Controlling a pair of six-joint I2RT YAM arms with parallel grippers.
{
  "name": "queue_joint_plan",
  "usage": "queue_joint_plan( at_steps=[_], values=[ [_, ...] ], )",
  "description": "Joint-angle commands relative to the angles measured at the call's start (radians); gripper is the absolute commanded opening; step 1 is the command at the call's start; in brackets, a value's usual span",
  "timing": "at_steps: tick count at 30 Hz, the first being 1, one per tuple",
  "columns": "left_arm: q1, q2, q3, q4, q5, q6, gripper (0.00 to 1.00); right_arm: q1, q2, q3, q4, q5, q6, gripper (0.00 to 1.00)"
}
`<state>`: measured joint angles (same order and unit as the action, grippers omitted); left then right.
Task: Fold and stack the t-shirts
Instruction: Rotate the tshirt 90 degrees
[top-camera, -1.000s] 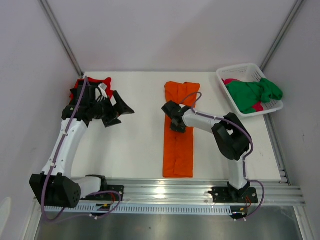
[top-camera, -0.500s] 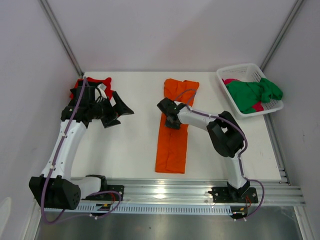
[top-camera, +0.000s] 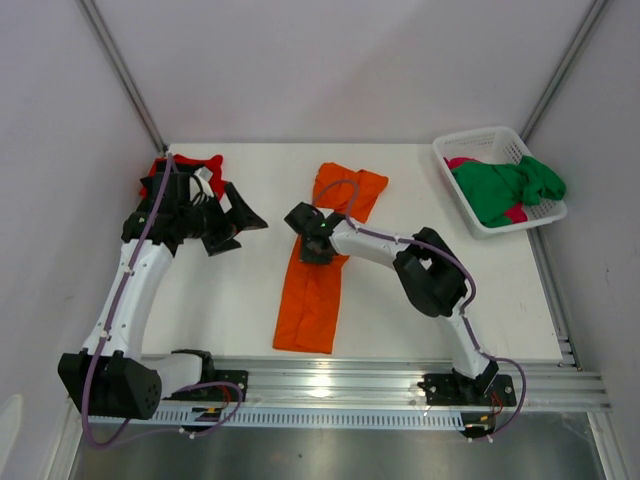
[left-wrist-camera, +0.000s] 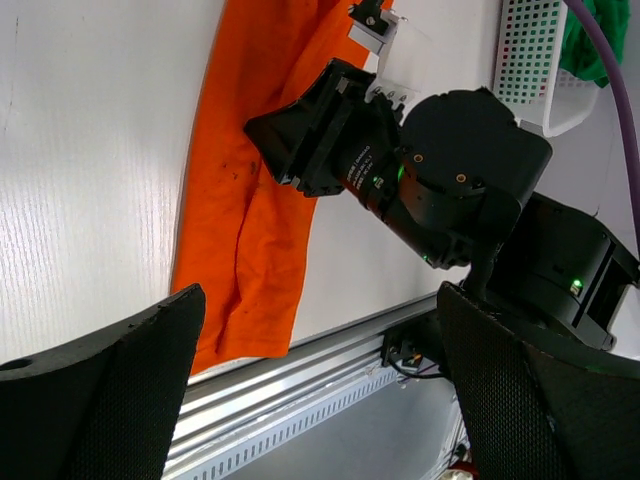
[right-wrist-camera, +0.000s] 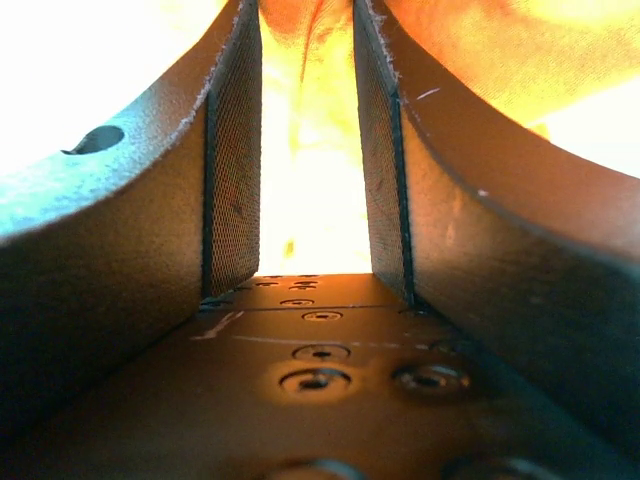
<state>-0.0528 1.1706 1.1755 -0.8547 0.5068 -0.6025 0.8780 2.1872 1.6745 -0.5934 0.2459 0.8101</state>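
Overhead looking down, wrist cameras close, sharing orange t-shirt (top-camera: 310, 300)

Your left arm (top-camera: 140, 280) and right arm (top-camera: 375, 238) pair slim white links with bulky black joint housings. A purple cable (top-camera: 84, 415) trails each. On the right gripper (right-wrist-camera: 306, 40), black fingers (right-wrist-camera: 120, 200) wear mesh-textured pads (right-wrist-camera: 232, 170).

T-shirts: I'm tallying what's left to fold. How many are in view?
4. The orange t-shirt lies mid-table; the red t-shirt is at the far-left corner; the green t-shirt and pink t-shirt are in the basket, far right. Others may be hidden under these.
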Motion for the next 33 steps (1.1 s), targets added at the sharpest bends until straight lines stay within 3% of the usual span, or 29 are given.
queue_joint_plan(
  at_steps=[1,7,22,27,33],
  values=[
    [0.007,-0.011,0.041,0.022,0.002,-0.010,1.00,0.018,0.065,-0.007,-0.068,-0.063,-0.011,0.37],
    [0.007,-0.005,0.032,0.031,0.007,-0.013,0.99,-0.013,0.017,-0.062,-0.056,-0.037,-0.015,0.37],
    [0.007,0.035,-0.085,0.101,0.030,-0.005,0.99,-0.025,-0.337,-0.122,0.132,0.154,-0.158,0.39],
    [0.007,0.052,-0.093,0.108,0.029,0.007,0.99,-0.057,-0.330,-0.050,0.133,0.162,-0.186,0.39],
    [0.007,0.052,-0.108,0.118,0.047,0.013,0.99,-0.177,-0.179,0.013,0.219,0.158,-0.224,0.39]
  ],
)
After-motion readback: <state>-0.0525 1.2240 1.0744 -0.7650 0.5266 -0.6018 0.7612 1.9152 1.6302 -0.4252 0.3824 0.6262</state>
